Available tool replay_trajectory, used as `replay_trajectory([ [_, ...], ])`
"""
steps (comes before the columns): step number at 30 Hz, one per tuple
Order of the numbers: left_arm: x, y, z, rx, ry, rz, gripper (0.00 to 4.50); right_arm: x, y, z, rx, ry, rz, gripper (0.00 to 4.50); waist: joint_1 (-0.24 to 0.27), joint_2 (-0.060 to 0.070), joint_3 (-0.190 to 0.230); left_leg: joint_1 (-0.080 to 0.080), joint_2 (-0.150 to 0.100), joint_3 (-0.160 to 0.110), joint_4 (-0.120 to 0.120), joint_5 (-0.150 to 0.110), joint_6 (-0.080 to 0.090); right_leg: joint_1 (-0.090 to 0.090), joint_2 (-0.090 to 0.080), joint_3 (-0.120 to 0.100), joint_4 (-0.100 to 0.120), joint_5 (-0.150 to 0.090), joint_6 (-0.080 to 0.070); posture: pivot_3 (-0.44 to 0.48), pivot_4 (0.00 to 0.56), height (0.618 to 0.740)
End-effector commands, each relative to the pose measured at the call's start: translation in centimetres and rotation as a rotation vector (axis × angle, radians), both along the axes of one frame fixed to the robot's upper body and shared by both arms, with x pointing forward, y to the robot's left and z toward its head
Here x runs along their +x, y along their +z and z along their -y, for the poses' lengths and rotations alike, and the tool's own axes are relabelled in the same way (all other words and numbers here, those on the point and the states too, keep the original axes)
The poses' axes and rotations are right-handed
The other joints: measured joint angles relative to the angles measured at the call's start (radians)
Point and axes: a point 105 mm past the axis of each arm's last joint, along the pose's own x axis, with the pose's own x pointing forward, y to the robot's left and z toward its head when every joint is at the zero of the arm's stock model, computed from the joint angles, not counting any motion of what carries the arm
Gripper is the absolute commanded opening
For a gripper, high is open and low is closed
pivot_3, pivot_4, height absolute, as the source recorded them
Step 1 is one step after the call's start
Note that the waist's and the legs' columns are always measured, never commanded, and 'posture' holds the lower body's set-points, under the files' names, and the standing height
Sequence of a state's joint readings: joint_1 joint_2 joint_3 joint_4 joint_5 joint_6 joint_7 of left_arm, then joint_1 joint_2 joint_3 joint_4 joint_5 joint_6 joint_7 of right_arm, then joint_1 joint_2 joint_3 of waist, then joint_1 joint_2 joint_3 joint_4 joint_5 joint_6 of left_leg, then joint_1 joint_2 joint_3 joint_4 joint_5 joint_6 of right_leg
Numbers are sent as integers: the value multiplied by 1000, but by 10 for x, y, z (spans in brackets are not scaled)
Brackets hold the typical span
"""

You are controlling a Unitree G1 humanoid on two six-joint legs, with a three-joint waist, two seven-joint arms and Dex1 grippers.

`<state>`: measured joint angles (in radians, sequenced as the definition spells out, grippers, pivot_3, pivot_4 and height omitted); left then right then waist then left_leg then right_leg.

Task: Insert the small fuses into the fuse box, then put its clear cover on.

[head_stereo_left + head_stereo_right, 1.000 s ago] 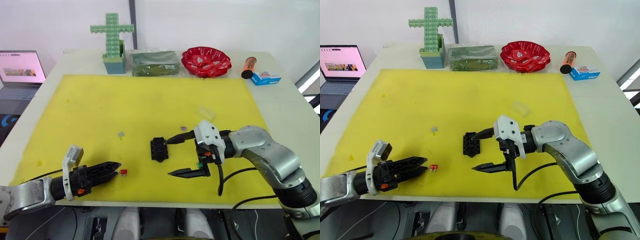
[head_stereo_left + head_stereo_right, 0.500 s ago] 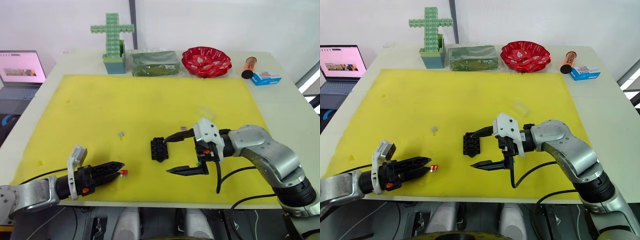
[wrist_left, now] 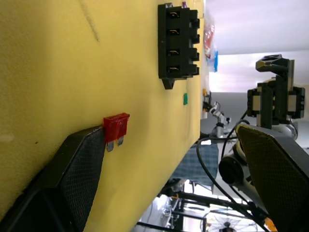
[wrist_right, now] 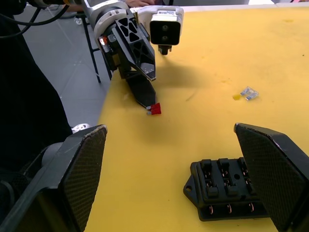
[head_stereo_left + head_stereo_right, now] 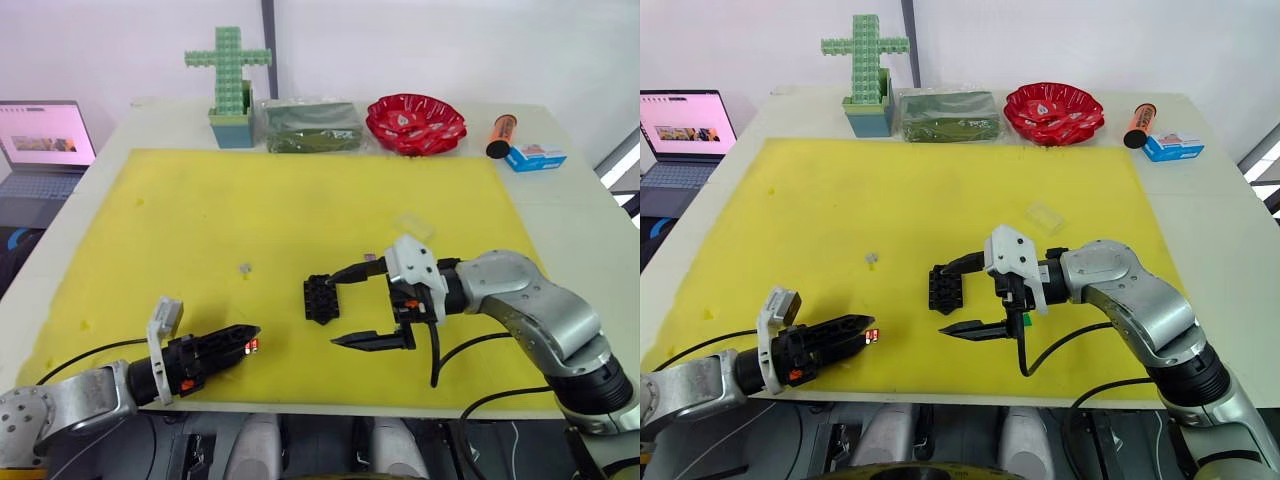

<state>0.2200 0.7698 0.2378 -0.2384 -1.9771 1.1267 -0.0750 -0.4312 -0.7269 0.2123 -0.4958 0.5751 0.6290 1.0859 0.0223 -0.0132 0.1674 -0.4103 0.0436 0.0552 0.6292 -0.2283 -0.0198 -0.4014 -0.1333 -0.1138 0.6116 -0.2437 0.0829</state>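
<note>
Left gripper (image 5: 248, 340) creeping closer, spread fingers now touching tiny red blade fuse (image 3: 116, 127); pickup coming. Right gripper (image 5: 345, 305) hanging wide open beside small black slotted fuse box (image 5: 320, 297).

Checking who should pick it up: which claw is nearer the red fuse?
Left. The left claw has its tips at the red fuse; the right claw sits open by the fuse box, farther off.

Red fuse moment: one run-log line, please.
left claw: open, one finger touching red fuse on yellow mat | right claw: open, beside fuse box | fuse box slots: empty | clear cover: off
</note>
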Motion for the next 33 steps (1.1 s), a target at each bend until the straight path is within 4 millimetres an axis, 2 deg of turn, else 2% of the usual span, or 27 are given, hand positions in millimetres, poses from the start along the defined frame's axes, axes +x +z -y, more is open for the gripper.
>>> replay_trajectory([
  [1, -3, -12, 1, 28, 13, -54, 4500, -4, 14, -2, 34, 23, 50, 4484, 4, 1, 0, 0, 0, 0, 0, 0, 0, 0, 0, 0, 0, 0, 0, 0, 150, 740],
  [4, -3, -12, 2, 30, 24, -52, 4500, -5, 14, -2, 36, 24, 47, 4484, 12, 1, -1, 0, 0, 0, 0, 0, 0, 0, 0, 0, 0, 0, 0, 0, 150, 740],
  [7, -4, -16, 0, 48, 40, -70, 3938, -5, 15, -3, 38, 25, 44, 4500, 16, 1, -1, 0, 0, 0, 0, 0, 0, -1, 0, 0, 0, 0, 0, 0, 150, 740],
  [18, -17, -25, -13, 100, 63, -126, 92, -4, 14, -2, 38, 22, 37, 4500, 4, 1, -1, 0, 2, 2, -2, -1, -1, -3, 2, 0, -1, -1, -2, 0, 150, 740],
  [26, -17, -13, -15, 71, 46, -78, 37, 0, 16, -1, 44, 15, 30, 4500, -12, 2, -1, 0, 4, 1, -3, -2, -4, -4, 6, 0, -1, -2, -4, 0, 150, 740],
  [30, -12, 21, -1, 93, -90, 102, 37, 5, 29, 0, 117, -33, -103, 4500, -10, 1, 0, 0, 5, 1, -3, -3, -5, -4, 7, 0, -1, -3, -5, 0, 150, 740],
  [33, -6, 61, 20, 184, -260, 434, 37, 6, 40, 5, 150, -55, -255, 4500, -1, 0, 2, -2, 5, -1, -1, -4, -7, -4, 7, 0, -1, -2, -6, 0, 150, 740],
])
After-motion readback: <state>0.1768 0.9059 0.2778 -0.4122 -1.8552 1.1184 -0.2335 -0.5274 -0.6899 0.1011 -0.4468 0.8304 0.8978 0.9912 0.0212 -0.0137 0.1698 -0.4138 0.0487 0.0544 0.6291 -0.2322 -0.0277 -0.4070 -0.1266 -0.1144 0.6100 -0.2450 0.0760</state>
